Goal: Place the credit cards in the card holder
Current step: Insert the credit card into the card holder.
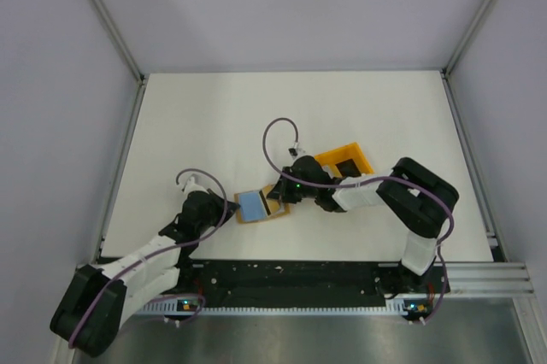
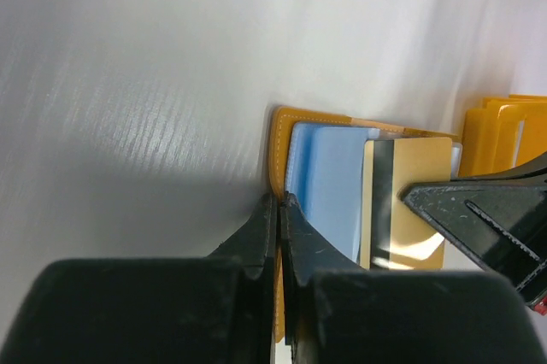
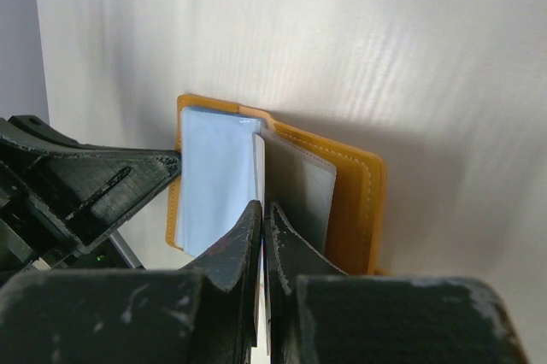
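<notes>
One light blue rectangular plastic card (image 2: pixel 329 184) lies inside the open orange folding card holder (image 2: pixel 308 118), which rests near the middle of the white table (image 1: pixel 205 125). The right claw (image 3: pixel 263 210) pinches the second, pale metallic card (image 2: pixel 410 184) over the pockets, judged not yet seated. The left claw (image 2: pixel 279 203), pressed together, appears to nip the holder's rim.

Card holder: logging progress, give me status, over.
Left gripper shut on card holder edge. Right gripper shut on striped credit card, over it. Blue card lying on it. Nothing blocking.
</notes>
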